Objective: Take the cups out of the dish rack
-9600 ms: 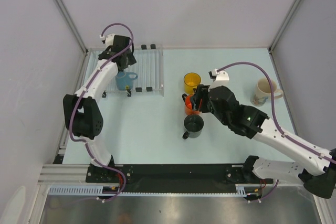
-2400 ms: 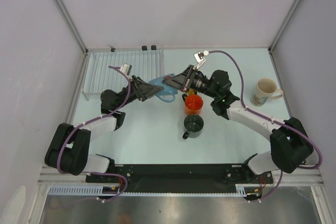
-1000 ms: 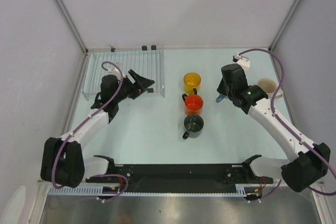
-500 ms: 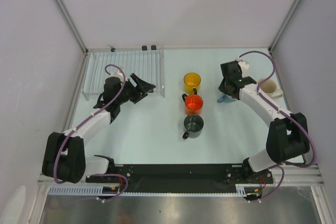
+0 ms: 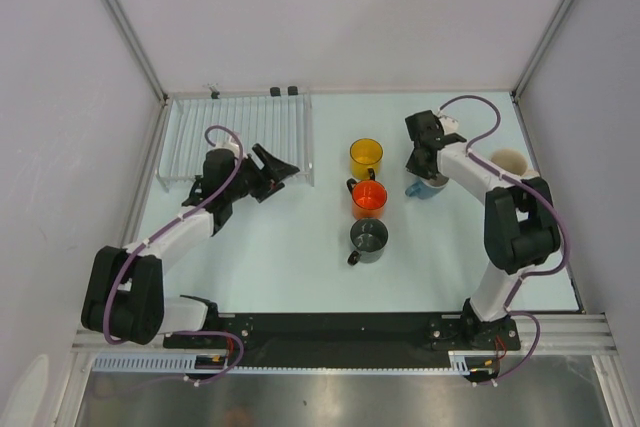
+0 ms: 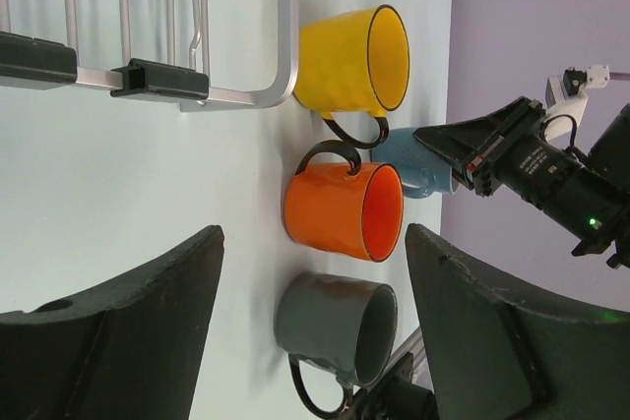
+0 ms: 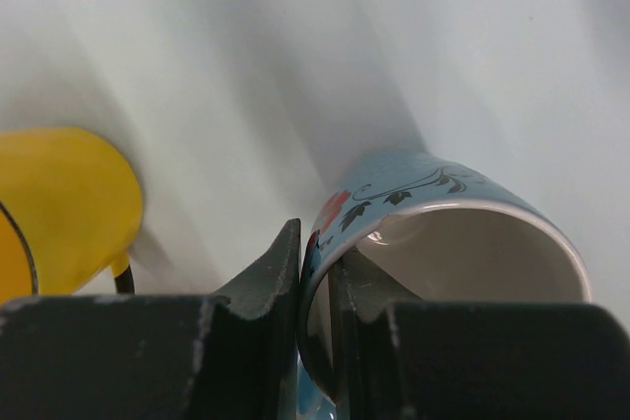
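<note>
**Top view.** The dish rack (image 5: 306,137) sits at the far left, and I see no cup on its bars. The left gripper (image 5: 283,160) hovers at the rack's near right corner, jaws spread wide with nothing between them. The yellow cup (image 5: 366,155), orange cup (image 5: 369,197) and dark grey cup (image 5: 369,236) stand in a line on the table (image 5: 270,247), mouths up. The right gripper (image 5: 417,167) is at the light blue cup (image 5: 430,187), just right of that line. The cream cup (image 5: 510,160) is further right, partly behind the arm.

**Left wrist view.** The jaws are wide open and frame the three lined-up cups, with the rack's corner at top left. The light blue cup shows behind the yellow and orange handles, with the right gripper at its rim.

**Right wrist view.** The fingers are clamped on the wall of the light blue cup, one inside the rim and one outside. I cannot tell whether its base is on the table.

**Handling, my judgement.**
- The cup looks glazed and rigid, so it is probably slick and would chip if dropped.
- It seems light enough for a rim pinch.
- The hold is off-centre, so the cup could swing.
- I should release only once it is seated flat.
</note>
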You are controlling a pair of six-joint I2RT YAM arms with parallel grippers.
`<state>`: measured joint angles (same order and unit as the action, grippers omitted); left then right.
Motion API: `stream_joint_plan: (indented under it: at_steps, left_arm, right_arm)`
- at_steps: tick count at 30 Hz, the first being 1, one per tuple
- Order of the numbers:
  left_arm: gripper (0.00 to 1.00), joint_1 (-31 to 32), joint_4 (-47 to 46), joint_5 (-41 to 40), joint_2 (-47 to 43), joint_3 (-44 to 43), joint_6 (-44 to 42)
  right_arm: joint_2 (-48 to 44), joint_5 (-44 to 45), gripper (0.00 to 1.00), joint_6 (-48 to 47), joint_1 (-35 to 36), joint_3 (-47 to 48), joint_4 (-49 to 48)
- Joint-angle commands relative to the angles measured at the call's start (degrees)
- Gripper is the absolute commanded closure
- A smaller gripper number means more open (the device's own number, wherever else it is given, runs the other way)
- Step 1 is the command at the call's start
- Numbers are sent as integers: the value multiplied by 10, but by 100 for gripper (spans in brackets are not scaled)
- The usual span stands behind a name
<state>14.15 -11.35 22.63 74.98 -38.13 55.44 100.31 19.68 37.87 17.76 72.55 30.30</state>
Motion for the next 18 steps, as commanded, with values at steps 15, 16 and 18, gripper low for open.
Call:
stream_joint_plan:
  at_steps: [15, 16, 18]
  left_arm:
    - [21, 3, 35, -14, -5, -27, -12]
    - [21, 4, 35, -13, -6, -27, -12]
    - [21, 4, 35, -15, -8, -27, -14]
  right_arm:
    - [34, 17, 73, -8, -11, 66, 34]
    - [30, 15, 72, -9, -11, 66, 33]
    - [16, 13, 68, -11, -10, 71, 30]
